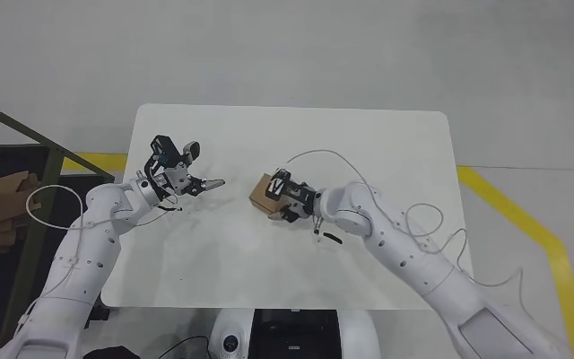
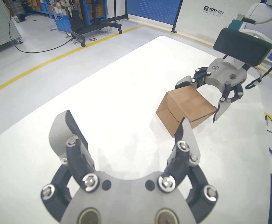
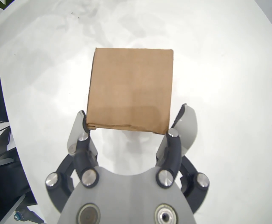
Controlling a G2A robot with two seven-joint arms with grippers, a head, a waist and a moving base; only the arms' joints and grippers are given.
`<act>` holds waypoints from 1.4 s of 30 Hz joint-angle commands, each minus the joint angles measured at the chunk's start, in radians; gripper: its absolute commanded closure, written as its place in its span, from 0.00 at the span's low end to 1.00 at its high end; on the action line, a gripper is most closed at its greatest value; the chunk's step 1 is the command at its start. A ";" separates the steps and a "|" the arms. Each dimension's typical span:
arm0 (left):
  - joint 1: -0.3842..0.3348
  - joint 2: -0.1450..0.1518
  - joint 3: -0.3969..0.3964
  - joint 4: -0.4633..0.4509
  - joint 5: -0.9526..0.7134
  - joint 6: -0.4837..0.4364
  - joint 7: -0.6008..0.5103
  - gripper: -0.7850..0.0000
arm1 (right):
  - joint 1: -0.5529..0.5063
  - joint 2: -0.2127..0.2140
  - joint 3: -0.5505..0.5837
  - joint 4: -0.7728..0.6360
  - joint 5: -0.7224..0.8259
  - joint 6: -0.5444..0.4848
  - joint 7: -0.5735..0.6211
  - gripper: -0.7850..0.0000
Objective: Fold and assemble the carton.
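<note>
White table (image 3: 212, 74), carton (image 3: 131, 89) within right gripper (image 3: 133, 112)

The setting reads as a robotics lab on an industrial shop floor. A white table (image 1: 233, 260) stands on smooth grey flooring (image 2: 38, 36) marked with yellow lines (image 1: 99, 162). Behind it are blue perforated partition panels (image 2: 153, 10), blue shelving (image 2: 49, 8) stacked with cardboard boxes, and a black wheeled stand (image 2: 91, 23).
</note>
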 commanded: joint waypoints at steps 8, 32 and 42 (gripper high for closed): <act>0.000 0.000 0.000 0.000 0.000 0.000 0.000 0.00 | -0.024 0.006 0.031 -0.045 0.013 -0.019 0.001 0.55; 0.000 0.000 0.000 0.000 0.000 0.000 0.000 0.00 | -0.320 0.137 0.561 -0.361 0.614 -0.452 -0.084 0.57; 0.000 0.000 0.000 0.000 0.000 0.000 0.000 0.00 | -0.348 0.169 0.656 -0.381 0.821 -0.564 -0.100 0.55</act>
